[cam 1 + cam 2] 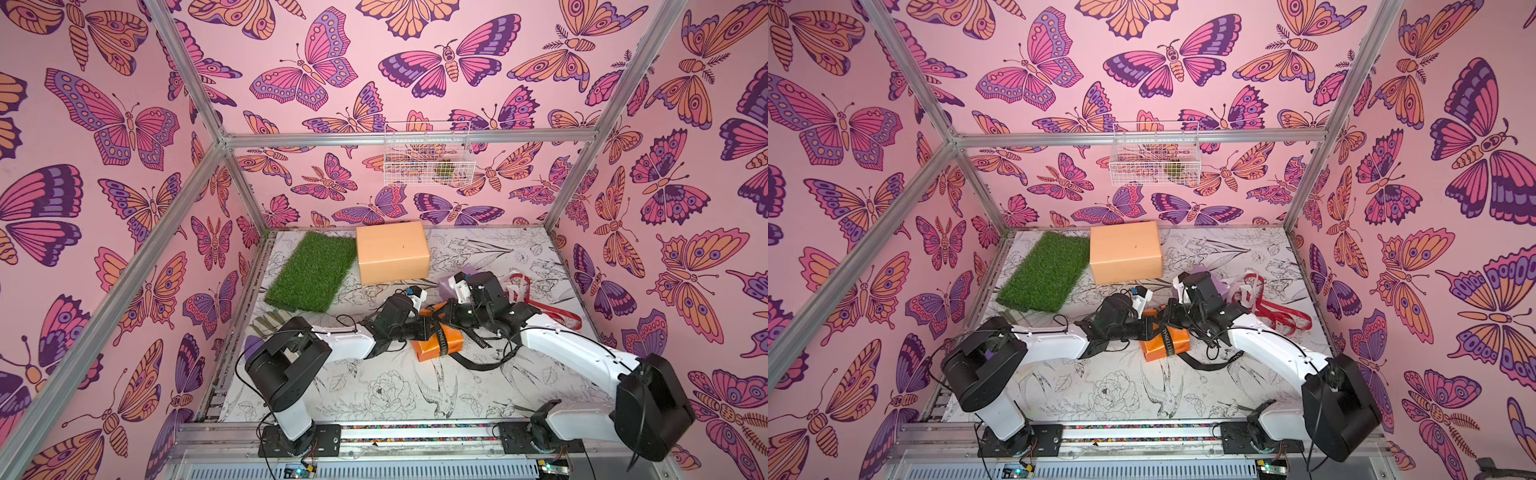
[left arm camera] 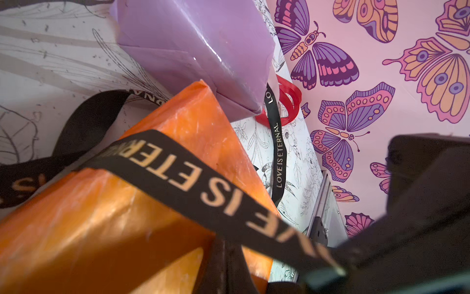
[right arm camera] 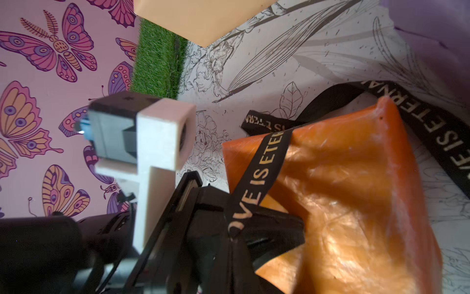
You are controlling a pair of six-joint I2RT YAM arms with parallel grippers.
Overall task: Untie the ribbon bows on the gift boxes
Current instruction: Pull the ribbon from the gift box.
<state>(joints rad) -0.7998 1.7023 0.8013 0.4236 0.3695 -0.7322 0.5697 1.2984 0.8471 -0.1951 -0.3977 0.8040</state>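
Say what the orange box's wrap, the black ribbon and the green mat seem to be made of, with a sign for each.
Orange box: glossy paper wrap, probably; it shines and shows creases and pale scuffs.
Black ribbon: satin-like woven fabric, soft sheen, printed pale lettering; it drapes limply.
Green mat: artificial turf, likely plastic; dense upright blades.

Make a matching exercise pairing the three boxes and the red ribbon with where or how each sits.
1 peach box
2 orange box
3 lilac box
4 red ribbon

A lying untied on the table
B black ribbon across it
C bare, beside the grass mat
D partly hidden by the right arm in both top views

Pairs: 1-C, 2-B, 3-D, 4-A
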